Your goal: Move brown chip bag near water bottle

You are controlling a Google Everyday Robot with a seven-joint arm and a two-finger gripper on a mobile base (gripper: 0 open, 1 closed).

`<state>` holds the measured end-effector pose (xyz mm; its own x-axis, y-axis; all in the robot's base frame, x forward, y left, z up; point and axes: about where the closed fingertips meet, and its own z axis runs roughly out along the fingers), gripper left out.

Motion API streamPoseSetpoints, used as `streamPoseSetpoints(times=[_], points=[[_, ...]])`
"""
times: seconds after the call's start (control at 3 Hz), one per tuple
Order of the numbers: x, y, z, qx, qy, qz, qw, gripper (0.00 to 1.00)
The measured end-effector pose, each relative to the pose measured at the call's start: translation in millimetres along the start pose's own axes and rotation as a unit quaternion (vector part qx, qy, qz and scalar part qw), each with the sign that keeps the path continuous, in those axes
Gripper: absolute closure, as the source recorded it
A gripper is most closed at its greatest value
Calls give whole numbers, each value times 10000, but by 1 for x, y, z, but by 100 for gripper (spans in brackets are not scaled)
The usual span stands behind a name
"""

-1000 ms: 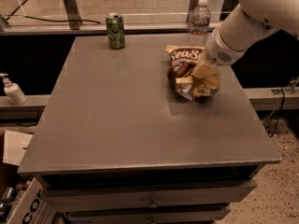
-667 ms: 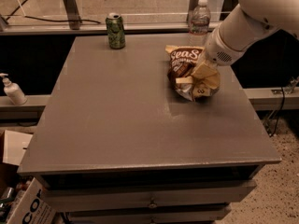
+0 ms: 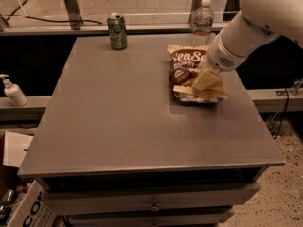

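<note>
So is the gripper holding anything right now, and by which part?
Cannot tell. The gripper is down on the near end of the brown chip bag, which lies on the table; a grip isn't visible.

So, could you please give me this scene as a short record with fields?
surface: flat grey table
bag: crinkly brown chip bag, lying flat, right rear of table
bottle: clear plastic water bottle, upright, behind the bag, not touching it
can: green drink can, upright, rear left
gripper: pale two-finger gripper, on the bag's near end
</note>
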<state>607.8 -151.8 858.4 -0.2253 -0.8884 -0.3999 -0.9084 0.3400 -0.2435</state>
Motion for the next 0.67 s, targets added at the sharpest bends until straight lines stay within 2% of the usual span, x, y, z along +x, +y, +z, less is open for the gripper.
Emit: streamPoseSetpoints(times=[0.33,0.67], points=[[5,4,6,-42,2,89,10000,0],[7,5,4,-24,-48,131,9999,0]])
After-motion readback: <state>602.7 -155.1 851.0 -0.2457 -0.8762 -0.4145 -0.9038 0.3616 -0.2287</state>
